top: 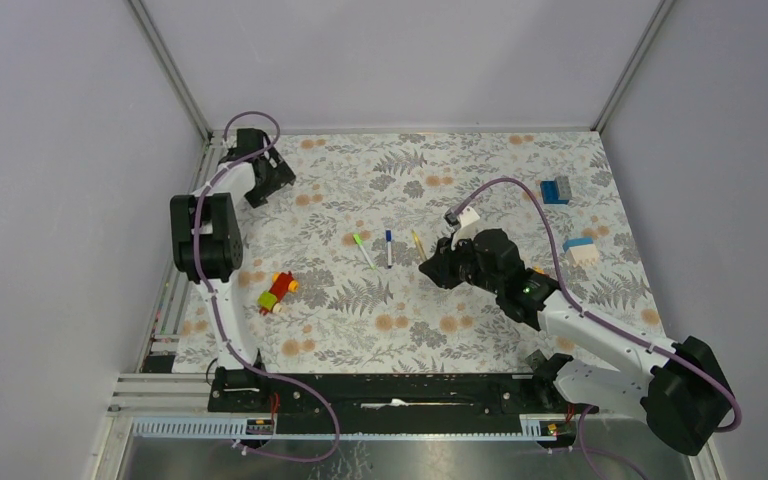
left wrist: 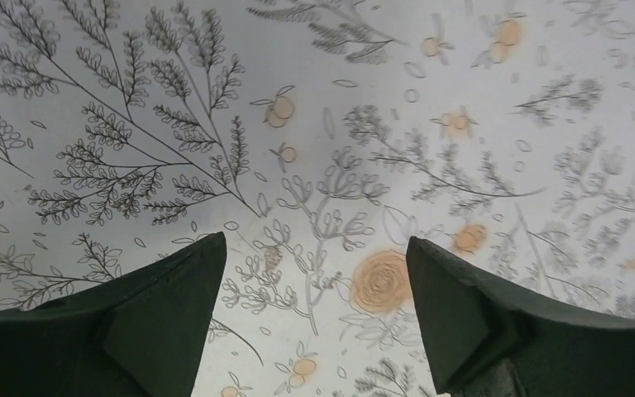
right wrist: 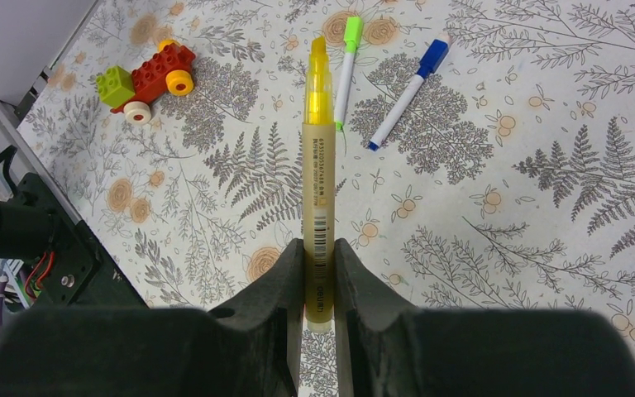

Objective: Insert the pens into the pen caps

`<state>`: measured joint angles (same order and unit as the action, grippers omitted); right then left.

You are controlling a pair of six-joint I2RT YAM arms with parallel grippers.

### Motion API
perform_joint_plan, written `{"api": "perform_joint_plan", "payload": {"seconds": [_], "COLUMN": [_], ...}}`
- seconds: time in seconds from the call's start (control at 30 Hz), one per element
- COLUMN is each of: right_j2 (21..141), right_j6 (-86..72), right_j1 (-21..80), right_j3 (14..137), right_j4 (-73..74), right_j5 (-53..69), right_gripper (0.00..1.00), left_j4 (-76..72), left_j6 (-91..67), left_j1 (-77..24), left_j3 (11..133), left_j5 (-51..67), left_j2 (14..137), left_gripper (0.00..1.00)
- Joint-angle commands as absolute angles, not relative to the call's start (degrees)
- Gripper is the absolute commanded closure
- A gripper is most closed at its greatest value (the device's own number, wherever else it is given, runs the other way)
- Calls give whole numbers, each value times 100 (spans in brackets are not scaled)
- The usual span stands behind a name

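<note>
My right gripper (right wrist: 319,248) is shut on the near end of a tan-yellow pen (right wrist: 318,165), which points forward with its brighter yellow tip (right wrist: 318,58) away from me and above the cloth. In the top view the gripper (top: 428,266) sits right of centre with this pen (top: 417,243) sticking out. A white pen with a bright green cap (right wrist: 352,31) and a white pen with a dark blue cap (right wrist: 436,54) lie side by side on the cloth beyond it (top: 363,250) (top: 388,248). My left gripper (left wrist: 314,256) is open and empty over bare cloth at the far left (top: 265,180).
A red, yellow and green toy brick car (top: 277,291) lies left of the pens, also in the right wrist view (right wrist: 145,74). A blue block (top: 556,190) and a white-and-blue block (top: 581,250) stand at the right. A black rail (top: 390,395) runs along the near edge.
</note>
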<state>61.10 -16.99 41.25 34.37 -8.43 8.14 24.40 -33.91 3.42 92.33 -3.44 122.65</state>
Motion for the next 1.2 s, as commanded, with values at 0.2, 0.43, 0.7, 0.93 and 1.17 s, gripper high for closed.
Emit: {"api": "perform_joint_plan", "payload": {"seconds": [0.2,0.43,0.7,0.93,1.17], "right_j2": [5941,6040,6233,6482,6475], "right_j6": [-1878,-1890,-1907,-1853,-2153], "right_j1": [4130,4131,4124,4130,4125], "right_j3": [3329,3294,3444,3910,3687], "right_j4": [-1348,-1502,-1705,-1285,-1593], "right_j5": [636,701,822,956,618], "right_gripper": [100,100,100,100,100], "left_j4": [1744,1349,1623,1956,2248], "left_j6": [-2779,-2647,-2655,-2440,-2517], "left_j1": [496,582,335,-141,-261], "left_j3": [9408,8906,8346,8785,8949], "left_j5": [-227,261,-433,-972,-560], "left_j2": [10947,10524,10031,10147,10276], "left_gripper": [1,1,1,1,2]}}
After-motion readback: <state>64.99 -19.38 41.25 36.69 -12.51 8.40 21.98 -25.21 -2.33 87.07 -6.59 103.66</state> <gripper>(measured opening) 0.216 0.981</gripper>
